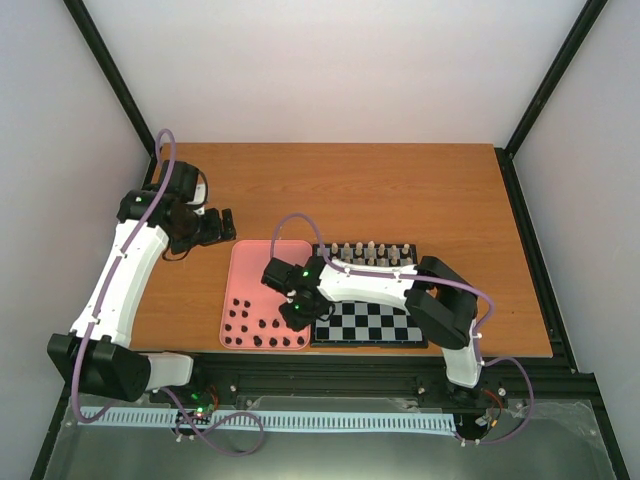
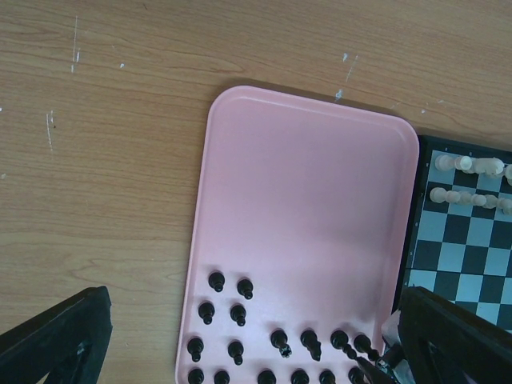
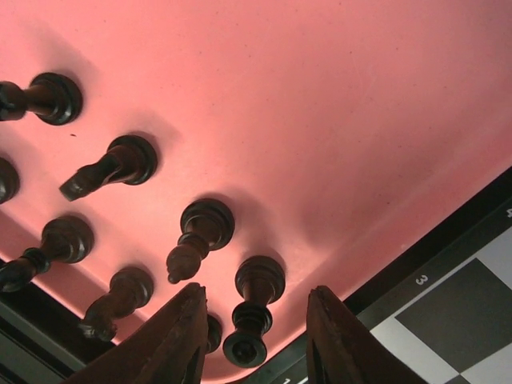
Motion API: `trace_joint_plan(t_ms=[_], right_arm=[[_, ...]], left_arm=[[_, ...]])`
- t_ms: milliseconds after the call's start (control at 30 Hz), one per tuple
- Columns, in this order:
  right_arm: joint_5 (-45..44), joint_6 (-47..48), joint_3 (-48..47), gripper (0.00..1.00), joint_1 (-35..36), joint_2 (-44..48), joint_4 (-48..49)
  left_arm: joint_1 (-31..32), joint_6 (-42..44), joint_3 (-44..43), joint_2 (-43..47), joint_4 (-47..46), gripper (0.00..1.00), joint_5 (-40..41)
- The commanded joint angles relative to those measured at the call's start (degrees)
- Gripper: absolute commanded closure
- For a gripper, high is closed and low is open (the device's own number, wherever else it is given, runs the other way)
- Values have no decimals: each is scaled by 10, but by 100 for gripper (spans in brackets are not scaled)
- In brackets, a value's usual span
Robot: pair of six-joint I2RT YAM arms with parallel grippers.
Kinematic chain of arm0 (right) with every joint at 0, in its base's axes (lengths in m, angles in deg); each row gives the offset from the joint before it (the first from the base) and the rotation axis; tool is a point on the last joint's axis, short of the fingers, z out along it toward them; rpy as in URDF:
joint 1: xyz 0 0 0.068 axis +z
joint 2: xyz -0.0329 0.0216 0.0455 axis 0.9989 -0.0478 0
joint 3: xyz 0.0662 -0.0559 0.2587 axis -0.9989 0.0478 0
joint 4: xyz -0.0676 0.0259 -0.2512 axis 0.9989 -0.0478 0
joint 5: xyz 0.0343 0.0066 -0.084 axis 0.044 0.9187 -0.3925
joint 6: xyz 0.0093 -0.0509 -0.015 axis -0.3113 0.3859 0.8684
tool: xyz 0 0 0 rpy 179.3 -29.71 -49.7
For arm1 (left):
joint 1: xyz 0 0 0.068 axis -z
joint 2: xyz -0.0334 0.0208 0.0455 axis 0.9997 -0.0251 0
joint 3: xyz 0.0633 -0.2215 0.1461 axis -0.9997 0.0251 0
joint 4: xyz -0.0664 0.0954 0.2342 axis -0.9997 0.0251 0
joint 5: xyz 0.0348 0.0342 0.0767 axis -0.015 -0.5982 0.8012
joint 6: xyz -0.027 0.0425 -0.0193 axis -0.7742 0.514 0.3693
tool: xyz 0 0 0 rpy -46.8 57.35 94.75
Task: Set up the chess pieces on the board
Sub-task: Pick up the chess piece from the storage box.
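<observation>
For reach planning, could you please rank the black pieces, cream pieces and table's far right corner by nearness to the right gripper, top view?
1. black pieces: tray, under the right gripper
2. cream pieces: board's far rows
3. table's far right corner

Wooden table (image 1: 400,190): pink tray (image 1: 258,272) and board (image 1: 375,322) flat, side by side, board right of tray.

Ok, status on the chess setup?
Left pincer open, empty. Right pincer open, straddling one small black chess piece on pink rectangular tray. Checked black-rimmed board shows cream pieces only. Neighbouring black pieces crowd close.
</observation>
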Motion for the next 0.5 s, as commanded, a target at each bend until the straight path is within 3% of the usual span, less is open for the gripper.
trace_joint_plan(t_ms=[0, 467], right_arm=[[1, 4, -16, 68, -3, -14, -9], [-5, 10, -15, 96, -7, 1, -17]], left_arm=[[-5, 12, -15, -3, 1, 0, -5], [-5, 12, -24, -17, 2, 0, 1]])
